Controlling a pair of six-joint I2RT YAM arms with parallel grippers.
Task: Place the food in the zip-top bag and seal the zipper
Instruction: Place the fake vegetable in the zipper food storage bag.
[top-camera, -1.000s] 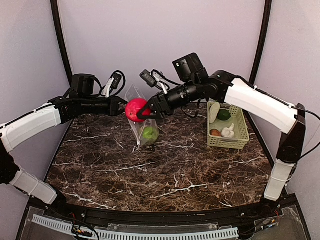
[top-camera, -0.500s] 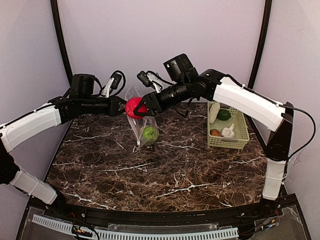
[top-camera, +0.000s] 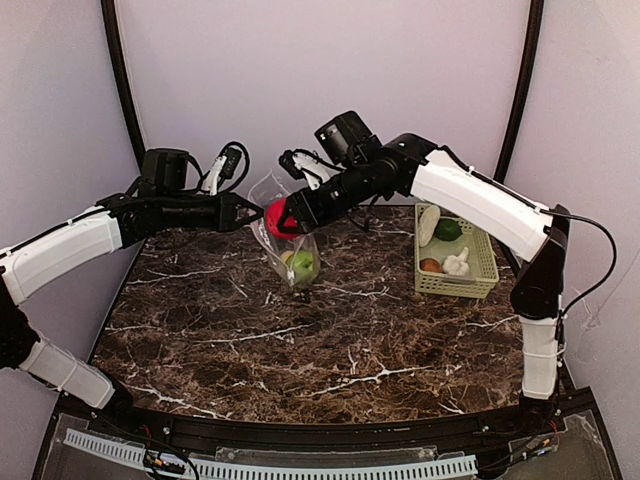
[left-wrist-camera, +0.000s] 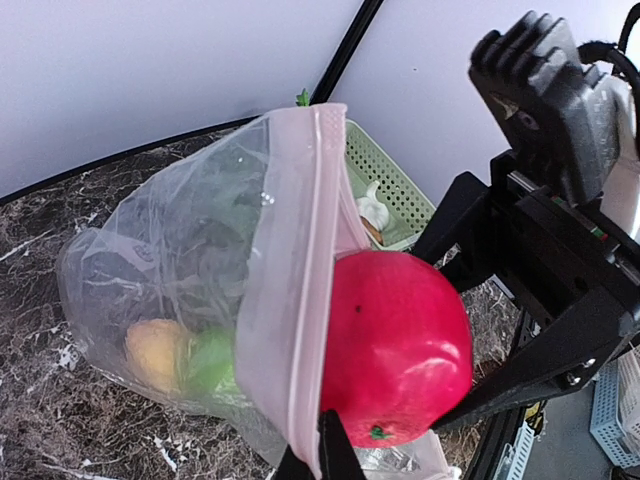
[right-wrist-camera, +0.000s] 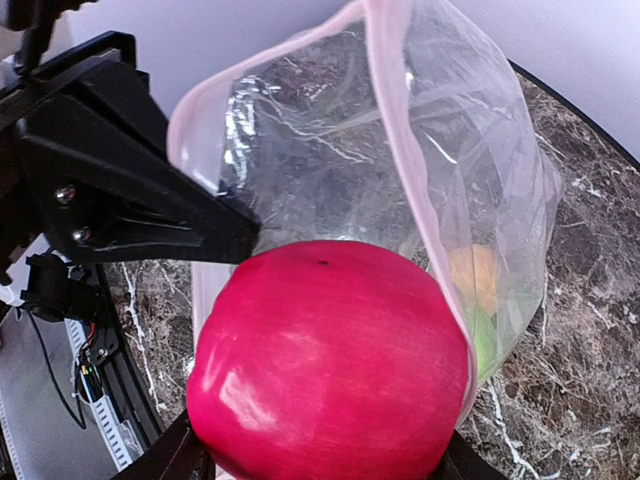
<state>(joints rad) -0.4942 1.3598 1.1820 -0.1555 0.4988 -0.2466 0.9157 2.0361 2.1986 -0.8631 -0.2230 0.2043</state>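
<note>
Two robot arms meet above the far side of a dark marble table (top-camera: 300, 350). The left end effector (top-camera: 243, 213) is pinched shut on the pinkish zipper (left-wrist-camera: 300, 300) rim of the clear zip-top bag (left-wrist-camera: 170, 260), holding its mouth up. The right end effector (top-camera: 290, 213), its jaws about half spread, grips a red apple (left-wrist-camera: 395, 345). In the overhead view the bag's mouth lies around the apple, which is already touching the rim. The bag's long axis hangs toward five o'clock, with a green apple (top-camera: 303, 264) at the bottom. The apple probably needs a push toward five o'clock before it is released. The basket (top-camera: 480, 270) sits at three o'clock, nearer the right arm.
</note>
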